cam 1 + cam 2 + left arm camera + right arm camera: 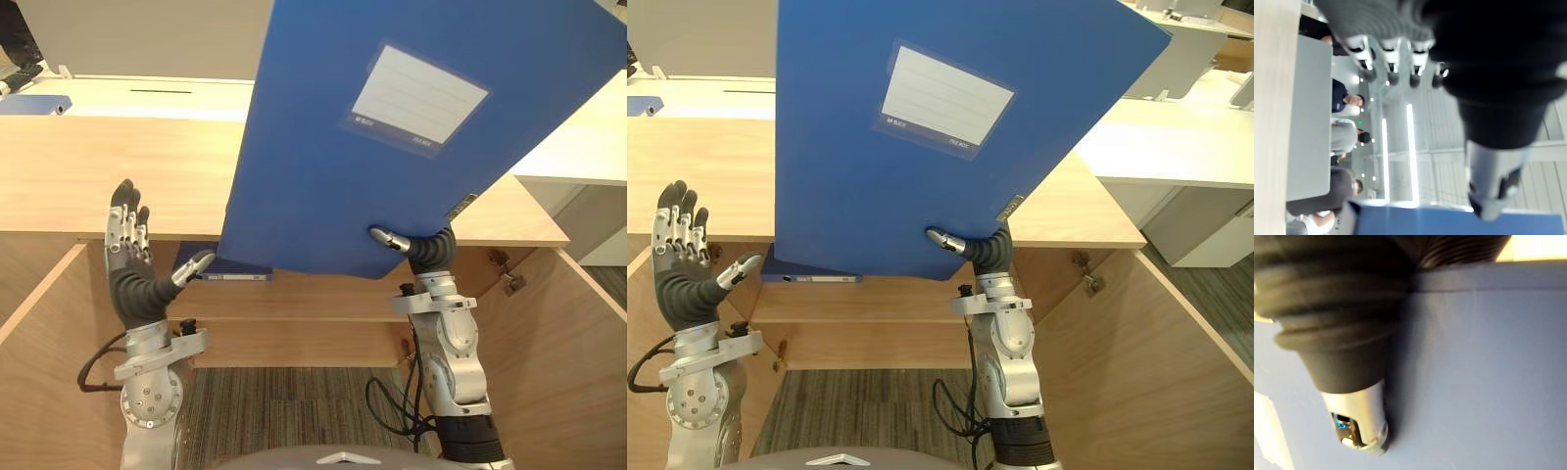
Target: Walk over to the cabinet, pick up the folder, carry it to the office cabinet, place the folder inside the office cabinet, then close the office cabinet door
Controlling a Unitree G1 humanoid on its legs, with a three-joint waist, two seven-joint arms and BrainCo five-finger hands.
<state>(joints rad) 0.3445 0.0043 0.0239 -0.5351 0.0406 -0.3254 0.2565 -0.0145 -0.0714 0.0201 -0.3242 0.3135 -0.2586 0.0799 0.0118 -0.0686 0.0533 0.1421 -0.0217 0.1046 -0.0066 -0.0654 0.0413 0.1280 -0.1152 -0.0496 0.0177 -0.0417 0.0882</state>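
The cabinet (118, 176) stands open, its left door (39, 333) and right door (558, 343) swung wide, so the way in between them is free. Under the top, a flat file (220, 266) takes the left end of the shelf (294, 294); the shelf's right part is bare. The folder (323, 147), pinched at its lower edge by the right hand (431, 250), hangs tilted across the middle and right of the top. The left hand (132, 279), fingers straight, stands near the left door. A hinge (505, 269) juts from the right wall.
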